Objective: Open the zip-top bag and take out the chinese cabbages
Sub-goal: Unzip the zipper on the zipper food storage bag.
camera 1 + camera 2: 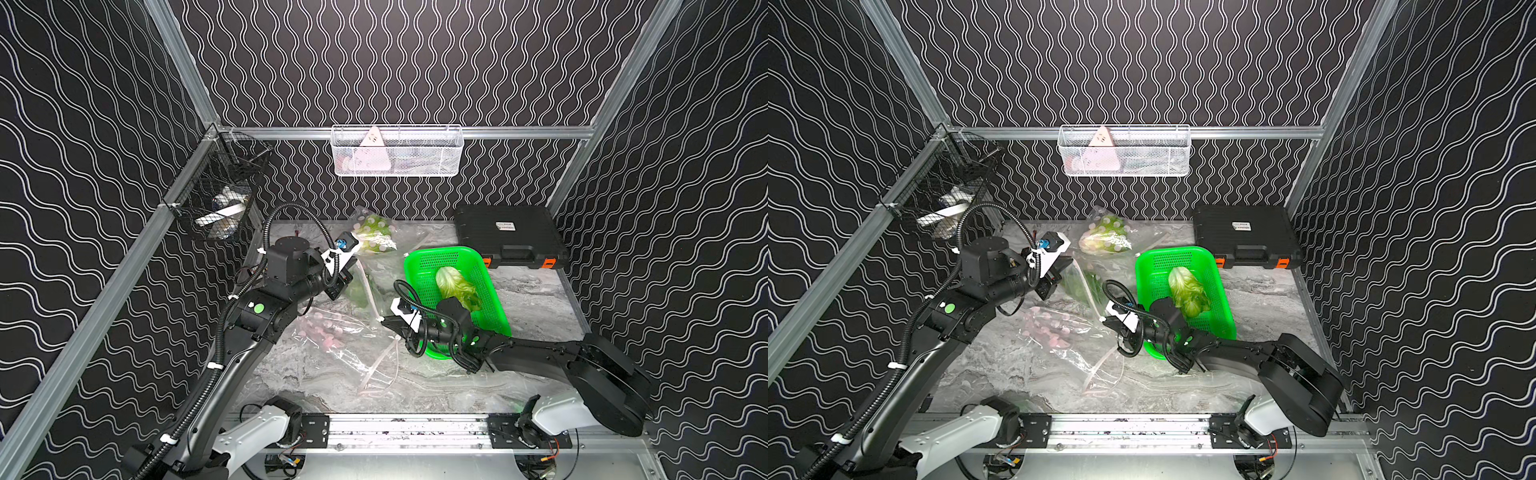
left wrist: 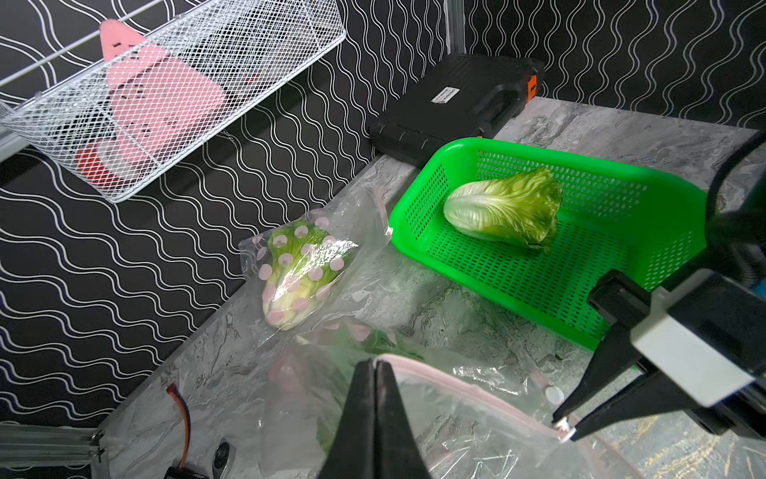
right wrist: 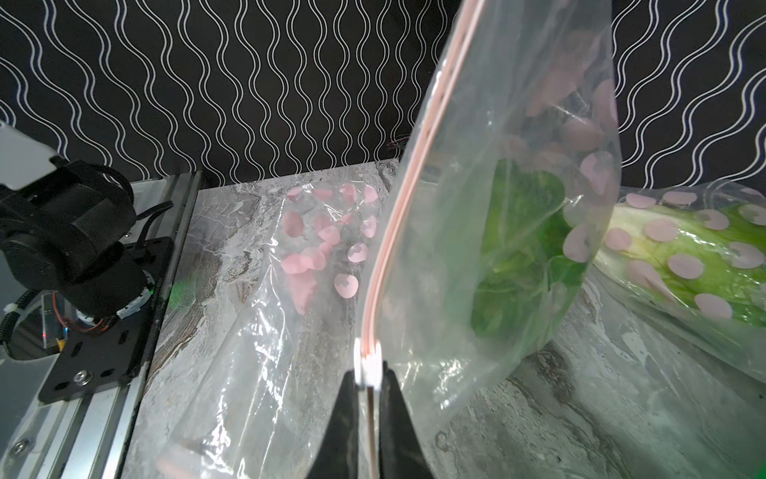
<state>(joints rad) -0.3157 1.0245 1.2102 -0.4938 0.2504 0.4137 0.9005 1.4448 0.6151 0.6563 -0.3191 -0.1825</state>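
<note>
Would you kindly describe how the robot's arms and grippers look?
Both arms are black with white base links. The left arm wears a ribbed black hose with white ties and a round green dot. The right arm carries a looped black cable. The left gripper and right gripper have tapered black fingers and white blocks.

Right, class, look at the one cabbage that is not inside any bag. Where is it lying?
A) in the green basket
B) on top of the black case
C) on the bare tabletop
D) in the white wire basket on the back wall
A: the unbagged cabbage lies inside the green basket, on its mesh floor.
</note>
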